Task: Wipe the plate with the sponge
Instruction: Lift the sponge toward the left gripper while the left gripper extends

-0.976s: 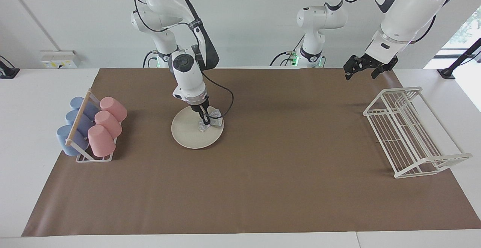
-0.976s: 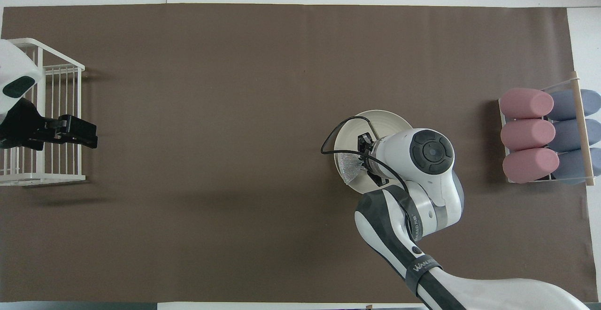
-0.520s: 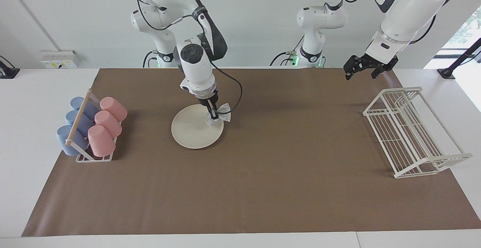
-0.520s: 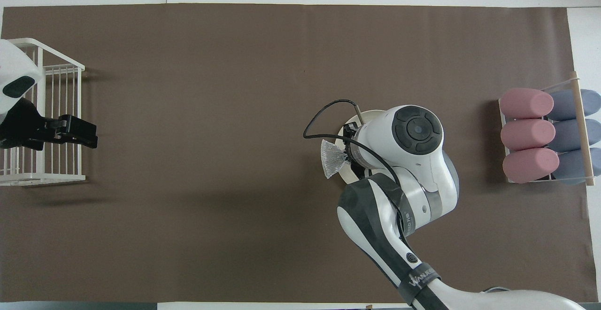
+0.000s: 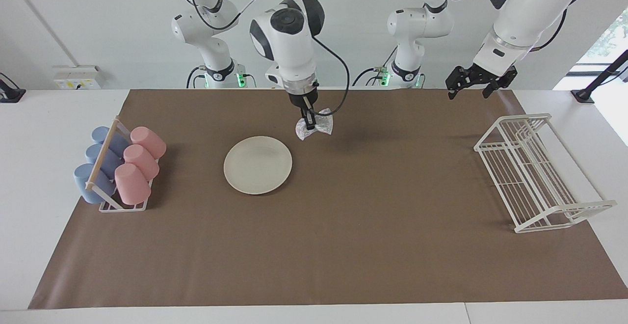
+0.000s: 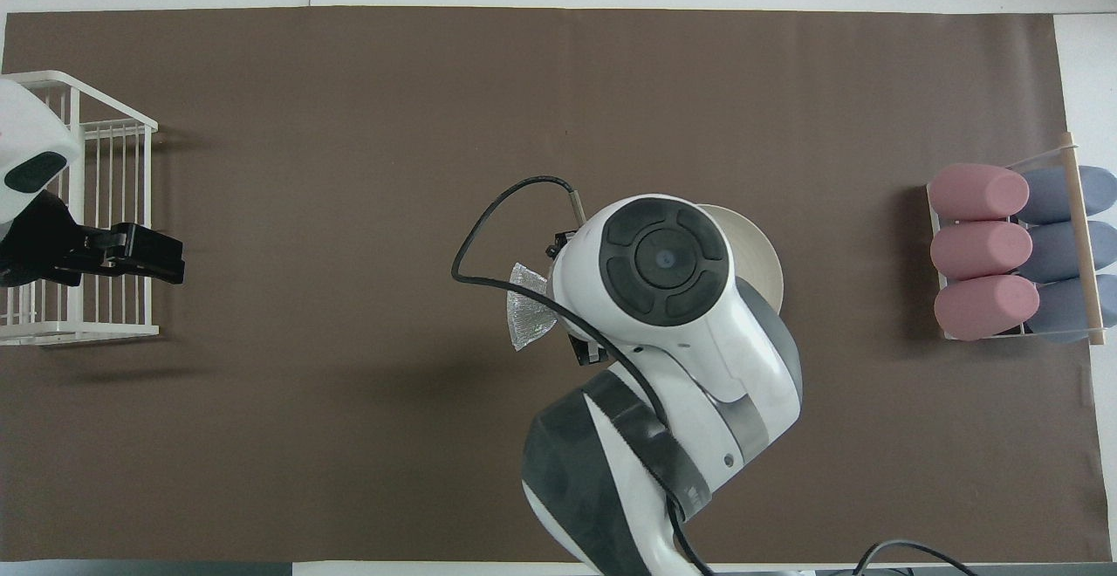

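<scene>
In the facing view, your right pincer (image 5: 309, 123) hangs in the air over the brown mat, clamped on the sponge (image 5: 314, 128), which droops as a silvery wad on either side of the fingers. The plate (image 5: 258, 165) lies flat on the desk below, bare, toward the right arm's end of the mat from the sponge. Your left pincer (image 5: 473, 84) waits, fingers spread and empty, over the mat near the white wire rack (image 5: 538, 173). In the overhead view, the right arm's wrist covers most of the plate (image 6: 766, 255), and only a corner of the sponge (image 6: 527, 320) shows past it. The grip takes only the middle of the soft mesh, so a quick swing could shake it loose. If you lower again, come down gently: a hard press near the rim could tip or slide the plate.
</scene>
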Motion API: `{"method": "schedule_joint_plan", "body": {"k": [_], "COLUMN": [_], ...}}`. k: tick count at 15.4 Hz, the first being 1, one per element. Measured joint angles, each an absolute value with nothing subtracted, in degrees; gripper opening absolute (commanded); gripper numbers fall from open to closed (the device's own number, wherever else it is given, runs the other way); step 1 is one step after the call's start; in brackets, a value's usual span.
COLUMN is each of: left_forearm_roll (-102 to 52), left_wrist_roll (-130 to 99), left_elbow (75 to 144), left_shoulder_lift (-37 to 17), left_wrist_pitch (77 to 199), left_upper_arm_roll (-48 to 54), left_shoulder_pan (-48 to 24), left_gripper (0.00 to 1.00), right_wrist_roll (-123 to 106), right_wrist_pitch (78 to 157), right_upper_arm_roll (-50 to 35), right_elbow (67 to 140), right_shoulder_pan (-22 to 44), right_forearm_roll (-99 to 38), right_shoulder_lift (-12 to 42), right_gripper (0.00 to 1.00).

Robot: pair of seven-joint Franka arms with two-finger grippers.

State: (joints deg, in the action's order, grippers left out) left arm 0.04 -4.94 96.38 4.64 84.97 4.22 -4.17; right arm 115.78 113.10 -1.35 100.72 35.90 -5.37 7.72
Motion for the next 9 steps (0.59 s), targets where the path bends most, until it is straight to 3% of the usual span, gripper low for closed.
{"method": "schedule_joint_plan", "body": {"k": [5, 9], "left_forearm_roll": [-10.04, -27.71], "left_wrist_roll": [-5.07, -4.97], "left_elbow": [97.48, 107.63], "left_shoulder_lift": [4.77, 7.72], "left_wrist_pitch": [86.60, 95.43], "left_upper_arm_roll": [3.90, 3.29], "left_shoulder_pan": [-4.04, -3.03], "left_gripper": [1.00, 1.00], "right_wrist_roll": [118.83, 118.83], "right_wrist_pitch": [109.75, 108.36], "right_upper_arm_roll": [-1.23, -0.91], "right_elbow": [96.88, 95.49], "right_shoulder_pan": [37.89, 37.83], "right_forearm_roll": [-3.84, -3.81], "right_shoulder_lift": [7.76, 7.77], "right_gripper": [0.00, 0.00]}}
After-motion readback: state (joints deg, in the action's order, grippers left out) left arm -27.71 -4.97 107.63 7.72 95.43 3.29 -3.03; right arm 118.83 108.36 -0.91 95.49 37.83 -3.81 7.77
